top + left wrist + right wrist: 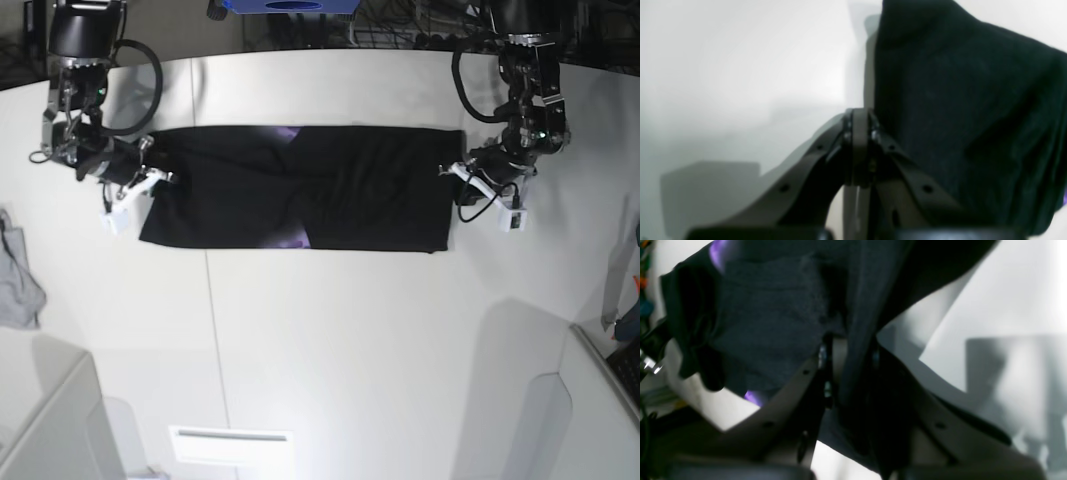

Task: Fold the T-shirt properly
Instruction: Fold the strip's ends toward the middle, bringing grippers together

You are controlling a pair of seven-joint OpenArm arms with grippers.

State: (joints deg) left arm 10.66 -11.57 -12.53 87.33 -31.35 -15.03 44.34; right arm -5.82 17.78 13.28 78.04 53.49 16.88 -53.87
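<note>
The black T-shirt lies flat on the white table as a long band running left to right, with bits of purple print showing at its folds. My right gripper is at the shirt's left end. In the right wrist view it is shut on a strip of the black cloth. My left gripper is at the shirt's right end. In the left wrist view its jaws are together, with the cloth against the right finger and none showing between them.
A small grey cloth lies at the table's left edge. White panels stand at the front left and front right. A white slot piece sits near the front edge. Cables and dark gear line the far edge.
</note>
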